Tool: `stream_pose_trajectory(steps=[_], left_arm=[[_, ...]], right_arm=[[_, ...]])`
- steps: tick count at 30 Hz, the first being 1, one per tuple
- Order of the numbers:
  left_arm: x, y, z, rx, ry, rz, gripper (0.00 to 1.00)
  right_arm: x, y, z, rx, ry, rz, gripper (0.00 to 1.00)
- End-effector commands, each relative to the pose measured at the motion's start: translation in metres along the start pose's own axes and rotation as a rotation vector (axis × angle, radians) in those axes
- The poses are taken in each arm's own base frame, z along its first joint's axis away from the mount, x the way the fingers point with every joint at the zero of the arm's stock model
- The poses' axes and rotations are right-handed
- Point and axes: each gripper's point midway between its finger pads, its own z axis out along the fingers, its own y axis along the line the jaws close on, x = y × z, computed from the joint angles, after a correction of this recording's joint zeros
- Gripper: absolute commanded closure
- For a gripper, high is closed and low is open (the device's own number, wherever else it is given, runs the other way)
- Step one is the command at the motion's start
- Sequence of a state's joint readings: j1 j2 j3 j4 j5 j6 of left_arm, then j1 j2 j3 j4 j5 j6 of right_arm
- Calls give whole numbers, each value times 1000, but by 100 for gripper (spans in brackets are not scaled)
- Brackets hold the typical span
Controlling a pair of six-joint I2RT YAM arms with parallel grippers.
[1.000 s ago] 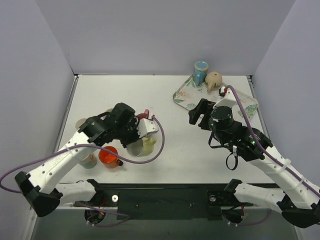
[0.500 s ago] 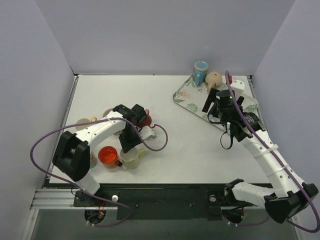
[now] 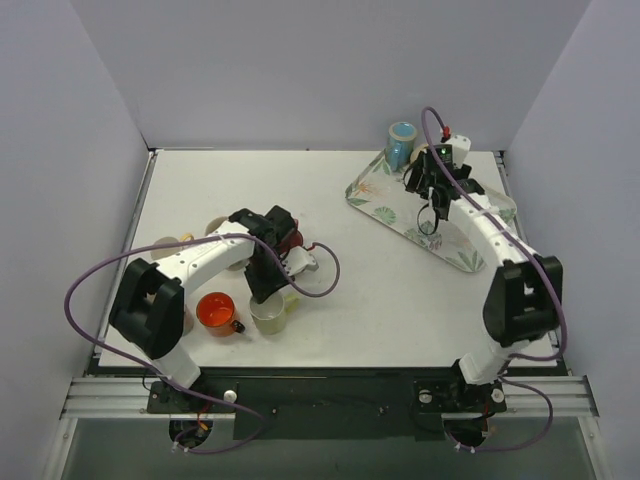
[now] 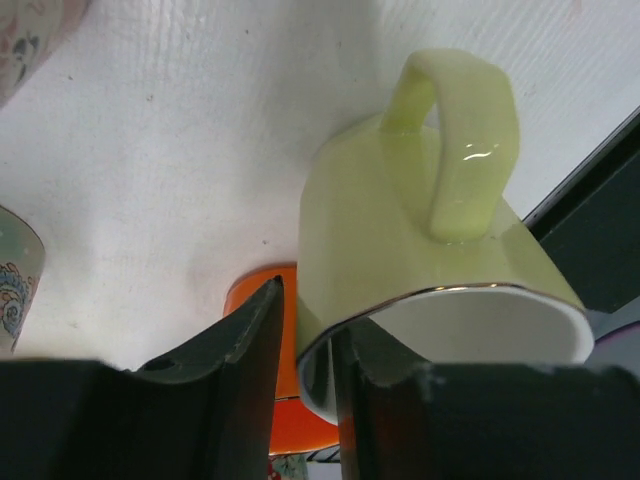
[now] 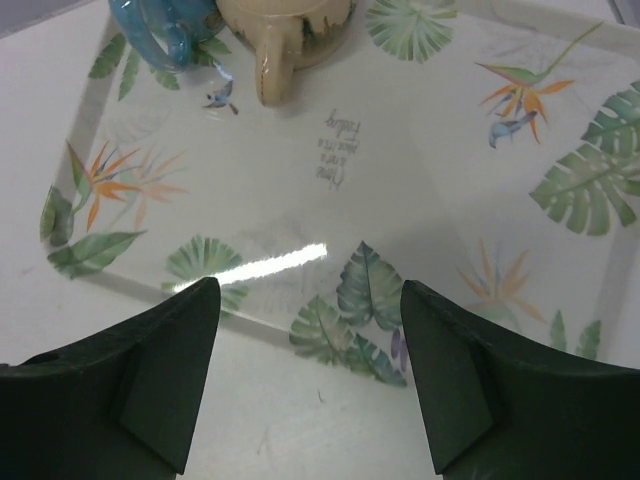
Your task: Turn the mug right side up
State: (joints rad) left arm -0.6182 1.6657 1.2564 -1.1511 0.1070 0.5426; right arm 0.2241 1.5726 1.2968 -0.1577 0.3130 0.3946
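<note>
The mug (image 3: pixel 268 316) sits low and left of centre in the top view, its mouth turned up to the camera, so its long axis runs up and down. In the left wrist view its pale green handle (image 4: pixel 462 140) points to the top of the frame, away from the fingers, and its white inside shows at the bottom right. I cannot tell whether its base rests on the table (image 3: pixel 360 290).

The left gripper (image 4: pixel 305 330) is slightly open around the mug's rim, no longer pinching the wall, with one finger inside and one outside.

An orange mug (image 3: pixel 213 312) stands just beside the mug on its left, mouth up, and shows behind the gripper in the wrist view. A red cup (image 3: pixel 291 240) lies above them, partly hidden by the left arm. A beige cup (image 3: pixel 163 246) sits further left.

At the upper right a leaf-printed tray (image 3: pixel 378 196) holds a blue mug (image 3: pixel 402 140) and a tan mug (image 5: pixel 285 30) at its far corner. The right gripper (image 5: pixel 310 380) hangs over the tray with its jaws wide apart, holding nothing.
</note>
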Motion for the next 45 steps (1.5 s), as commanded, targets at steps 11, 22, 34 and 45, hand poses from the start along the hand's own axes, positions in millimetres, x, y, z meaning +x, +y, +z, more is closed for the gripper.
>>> stream_pose_trajectory(steps=[11,22,34,45], left_arm=[[-20,9,-86,-42,-348,-70,35],[-25,33,-126,-108,-552,-128,35],[-25,37,-164,-213,-637,-103,35],[-24,35,-163,-214,-637,-88,35]], right_arm=[[-47,35,163,123,-164,56,40],[-43,23,210,250,-147,147,47],[-18,18,222,205,-55,313,56],[-9,8,226,226,-28,379,62]])
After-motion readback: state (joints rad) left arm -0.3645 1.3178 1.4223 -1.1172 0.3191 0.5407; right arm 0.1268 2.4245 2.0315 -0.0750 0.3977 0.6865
